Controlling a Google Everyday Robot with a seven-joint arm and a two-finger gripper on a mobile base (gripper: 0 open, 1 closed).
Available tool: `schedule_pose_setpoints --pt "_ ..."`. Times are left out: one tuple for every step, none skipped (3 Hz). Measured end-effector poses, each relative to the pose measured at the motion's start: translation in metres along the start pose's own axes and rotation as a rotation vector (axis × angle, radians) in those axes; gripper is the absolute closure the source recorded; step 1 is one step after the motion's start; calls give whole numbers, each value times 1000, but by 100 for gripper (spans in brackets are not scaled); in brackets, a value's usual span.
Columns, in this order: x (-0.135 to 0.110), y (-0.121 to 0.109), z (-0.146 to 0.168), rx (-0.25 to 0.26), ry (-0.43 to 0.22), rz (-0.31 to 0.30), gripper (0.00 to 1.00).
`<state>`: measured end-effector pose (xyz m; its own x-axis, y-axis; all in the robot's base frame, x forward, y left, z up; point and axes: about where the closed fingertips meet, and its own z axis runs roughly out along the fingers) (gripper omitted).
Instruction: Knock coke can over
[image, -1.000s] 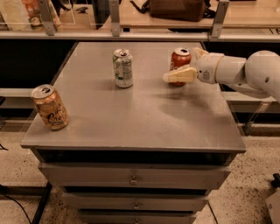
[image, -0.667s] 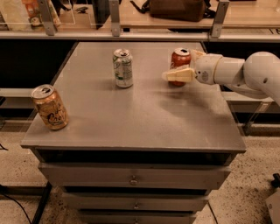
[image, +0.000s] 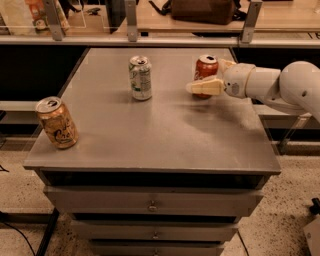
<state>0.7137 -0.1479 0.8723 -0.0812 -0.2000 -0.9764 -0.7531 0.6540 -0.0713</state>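
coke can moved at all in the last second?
No. The coke can stands upright in the same spot, right of the white-and-green can on the table. The gripper is at its near side.

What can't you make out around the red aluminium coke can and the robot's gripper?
Camera view:
- Red aluminium coke can: lower front hidden by the cream gripper reaching across it at the grey table's back right.
- Contact between them: cannot tell.
- White arm: cut off by the right edge.
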Motion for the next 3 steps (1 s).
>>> schedule_pose_setpoints --pt "3 -1 -2 -9 -19 30 12" --pt "4 -1 -5 -16 -38 46 11" --pt "4 -1 -6 -17 -42 46 14"
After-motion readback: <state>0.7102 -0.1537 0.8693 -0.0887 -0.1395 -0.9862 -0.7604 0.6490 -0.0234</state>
